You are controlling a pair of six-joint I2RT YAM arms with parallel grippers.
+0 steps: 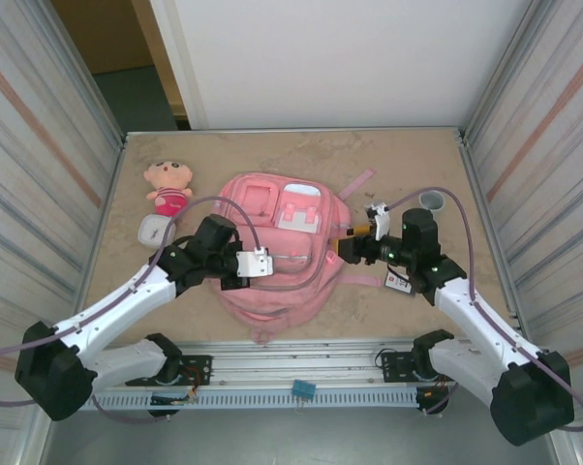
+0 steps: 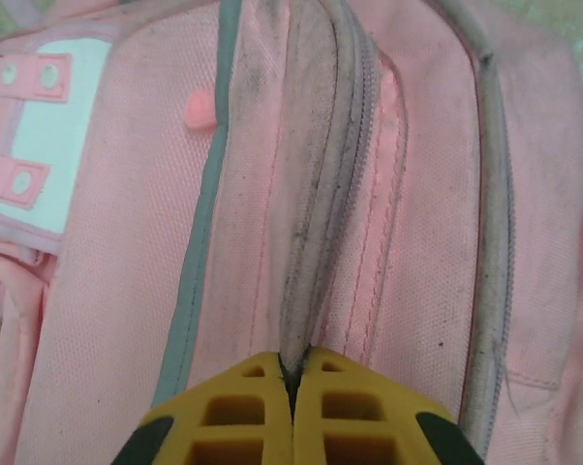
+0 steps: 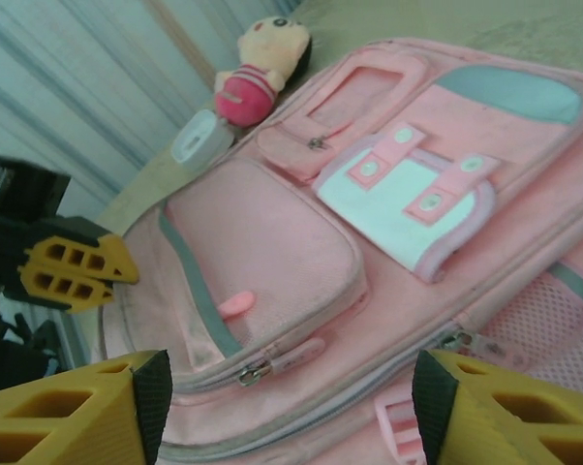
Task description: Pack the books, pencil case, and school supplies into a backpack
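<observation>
- Pink fabric backpack point(image 1: 272, 295) with white trim patches and zipped front pockets lies flat at the centre of the overhead view, pockets facing up, on the tan table point(image 1: 417, 160).
- Yellow-tipped left gripper point(image 2: 291, 376) sits at the bottom centre of its wrist view with its fingertips pressed together against the backpack. A grey-edged zip ridge runs straight down to the seam between them. Whether any fabric is caught there cannot be determined.
- Yellow-tipped right gripper point(image 3: 291, 392) has its jaws set wide apart, one at the lower left and one at the lower right of its wrist view, with nothing held between them. The lower front pocket lies beyond. In the overhead view it stands at the backpack's right edge.
- Small flat black rectangle with a white-and-red mark point(image 1: 398, 281) lies on the table right of the backpack, partly beneath the right arm.
- Pink-and-tan plush doll point(image 1: 168, 186) lies at the upper left, beside the backpack, with a small white rounded-square item point(image 1: 155, 230) just below it.
- Short grey ring-shaped cylinder point(image 1: 432, 201) stands at the upper right, apart from the backpack.
</observation>
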